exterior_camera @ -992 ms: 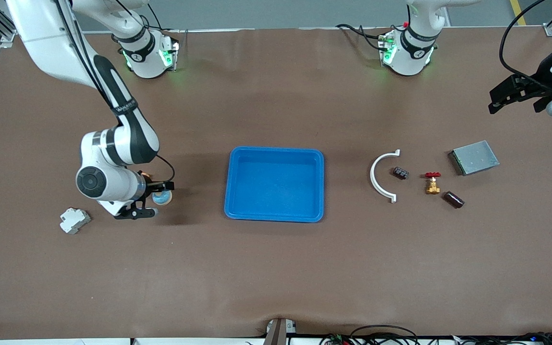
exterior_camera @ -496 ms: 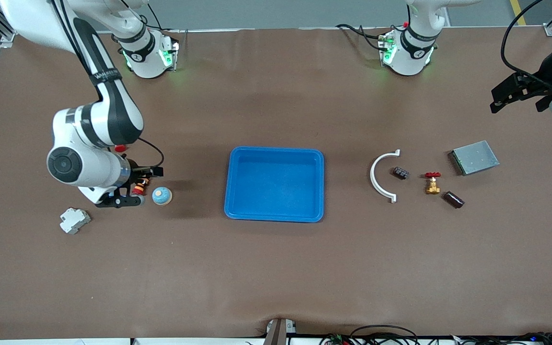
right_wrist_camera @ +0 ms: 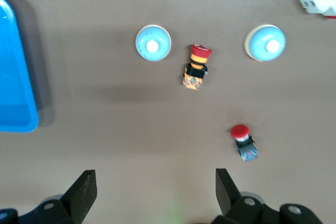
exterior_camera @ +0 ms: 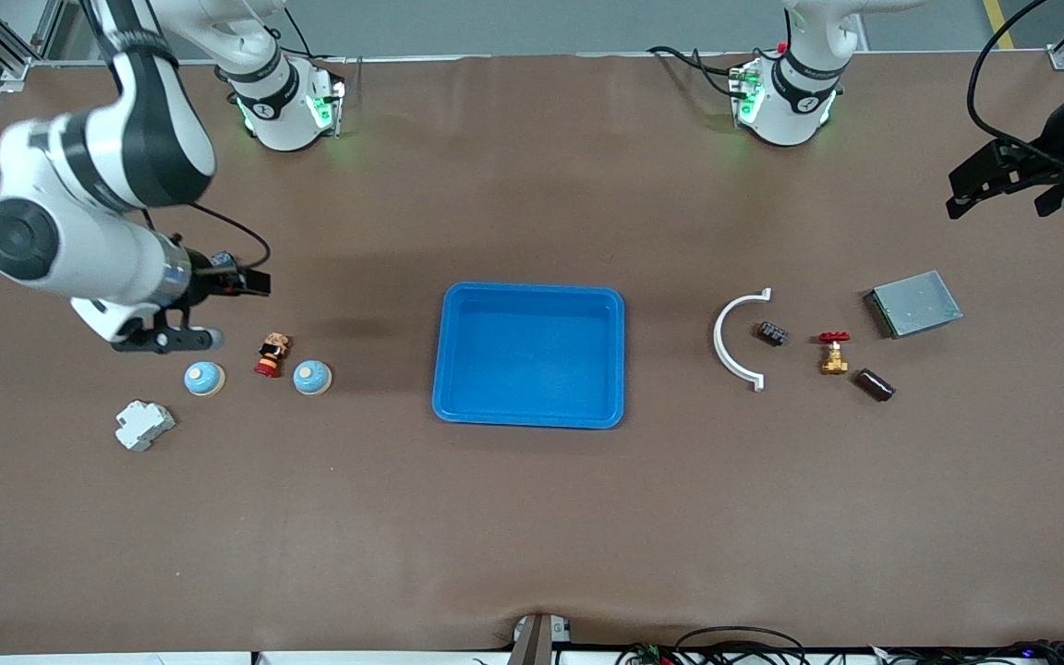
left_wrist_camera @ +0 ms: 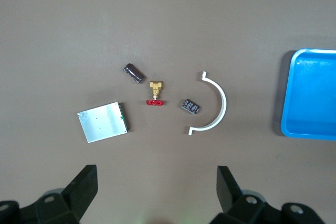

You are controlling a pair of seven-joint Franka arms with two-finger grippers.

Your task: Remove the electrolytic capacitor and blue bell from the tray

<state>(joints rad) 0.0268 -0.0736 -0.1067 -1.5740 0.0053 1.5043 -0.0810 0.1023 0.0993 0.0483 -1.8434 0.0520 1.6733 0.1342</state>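
Two blue dome bells (exterior_camera: 204, 379) (exterior_camera: 312, 377) stand on the brown table toward the right arm's end, a red-capped button (exterior_camera: 272, 356) between them. They also show in the right wrist view (right_wrist_camera: 265, 42) (right_wrist_camera: 153, 43). My right gripper (exterior_camera: 209, 311) hangs open and empty above the table beside them, and its own view (right_wrist_camera: 156, 187) shows nothing between the fingers. A dark brown cylindrical capacitor (exterior_camera: 874, 384) lies toward the left arm's end and shows in the left wrist view (left_wrist_camera: 133, 73). My left gripper (exterior_camera: 1001, 187) is open and empty, high near the table's edge (left_wrist_camera: 157, 182).
A blue tray (exterior_camera: 529, 411) sits mid-table. A white arc (exterior_camera: 737, 339), a small black component (exterior_camera: 771, 332), a brass valve (exterior_camera: 833, 353) and a grey metal box (exterior_camera: 912, 303) lie by the capacitor. A white breaker (exterior_camera: 144, 425) lies near the bells. A second red button (right_wrist_camera: 243, 141) shows in the right wrist view.
My right gripper has risen and swung away from the bell nearer the tray toward its end of the table, uncovering the second bell. The left arm has barely moved.
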